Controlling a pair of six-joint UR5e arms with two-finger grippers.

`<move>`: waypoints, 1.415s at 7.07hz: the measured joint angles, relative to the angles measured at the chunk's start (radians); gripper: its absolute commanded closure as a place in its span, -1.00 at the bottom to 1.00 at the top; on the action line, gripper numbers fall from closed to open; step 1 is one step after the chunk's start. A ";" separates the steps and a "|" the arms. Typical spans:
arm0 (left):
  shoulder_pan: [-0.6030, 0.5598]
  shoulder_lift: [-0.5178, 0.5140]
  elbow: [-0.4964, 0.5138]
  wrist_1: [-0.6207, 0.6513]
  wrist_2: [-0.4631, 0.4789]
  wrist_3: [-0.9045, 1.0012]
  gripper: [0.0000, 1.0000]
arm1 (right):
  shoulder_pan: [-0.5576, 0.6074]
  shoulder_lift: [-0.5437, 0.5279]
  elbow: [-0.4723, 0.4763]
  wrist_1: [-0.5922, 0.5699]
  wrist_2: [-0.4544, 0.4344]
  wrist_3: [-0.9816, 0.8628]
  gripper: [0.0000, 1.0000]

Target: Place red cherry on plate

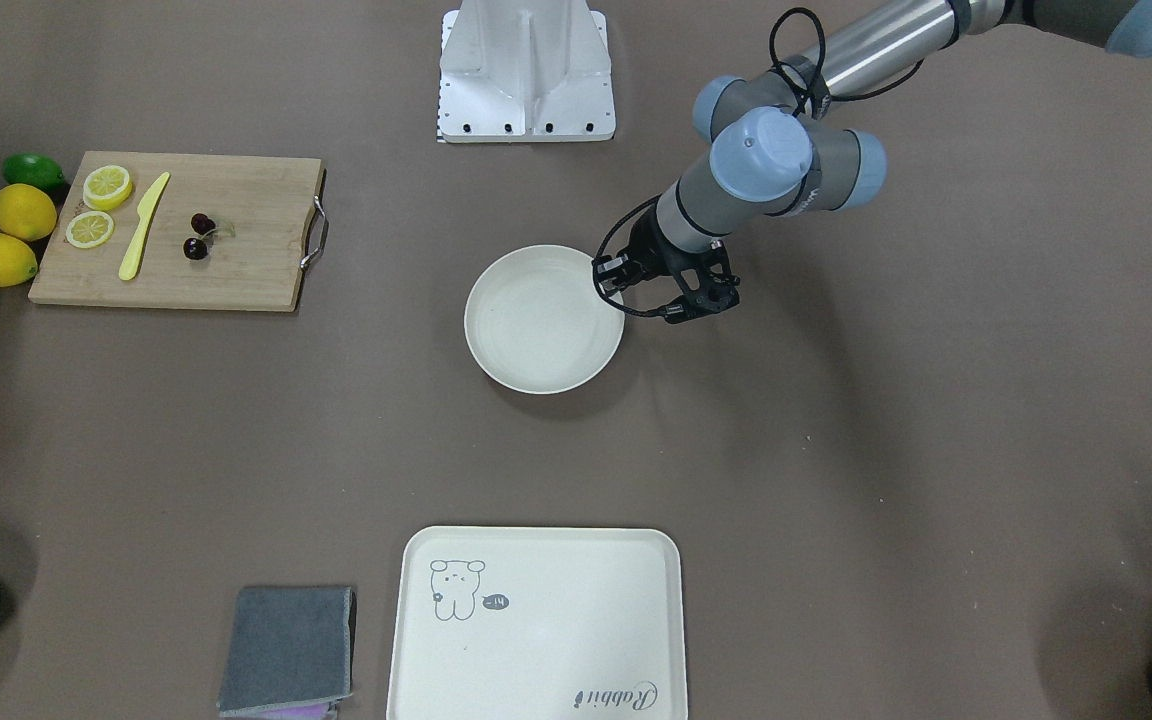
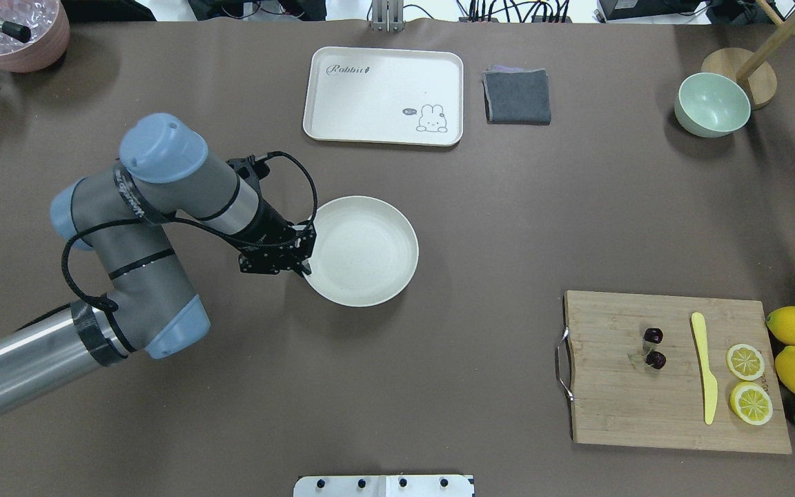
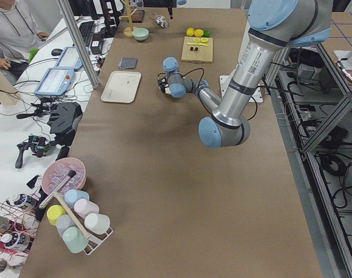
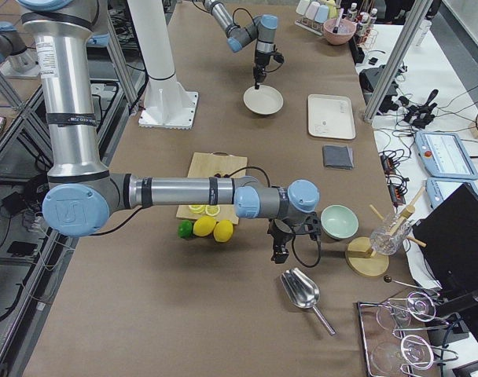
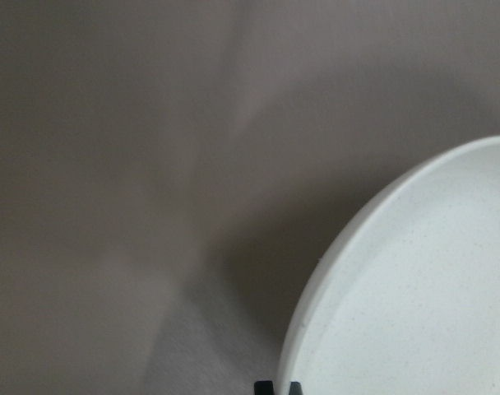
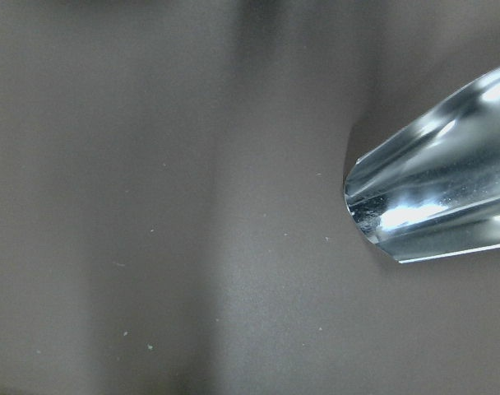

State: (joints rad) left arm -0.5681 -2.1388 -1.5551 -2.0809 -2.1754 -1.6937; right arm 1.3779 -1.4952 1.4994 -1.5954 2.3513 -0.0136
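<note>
The red cherry [image 1: 199,236], a dark pair on a thin stem, lies on the wooden cutting board [image 1: 256,270], far from both arms; in the overhead view the cherry [image 2: 654,348] sits at the right. The off-white plate [image 1: 536,320] is held just above mid-table and holds nothing. My left gripper [image 2: 306,261] is at the plate's [image 2: 363,252] left rim. In the left wrist view its two fingertips [image 5: 265,387] stand close together astride the plate's rim [image 5: 414,313], shut on it. My right gripper [image 4: 280,253] hangs beyond the board near a metal scoop; it is open.
On the board lie a yellow knife [image 1: 143,226] and two lemon slices [image 1: 106,186], with lemons [image 1: 23,211] and a lime [image 1: 33,170] beside it. A cartoon tray [image 2: 384,96], grey cloth [image 2: 517,96] and green bowl [image 2: 711,105] line the far edge. The metal scoop [image 6: 439,202] lies under the right wrist.
</note>
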 measured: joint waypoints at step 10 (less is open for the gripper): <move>-0.389 0.145 -0.079 0.431 -0.115 0.855 -0.96 | -0.028 0.037 0.001 0.004 0.015 0.080 -1.00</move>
State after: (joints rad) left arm -0.9573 -1.9934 -1.6339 -1.6498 -2.2907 -0.8382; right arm 1.3500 -1.4582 1.5000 -1.5913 2.3666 0.0662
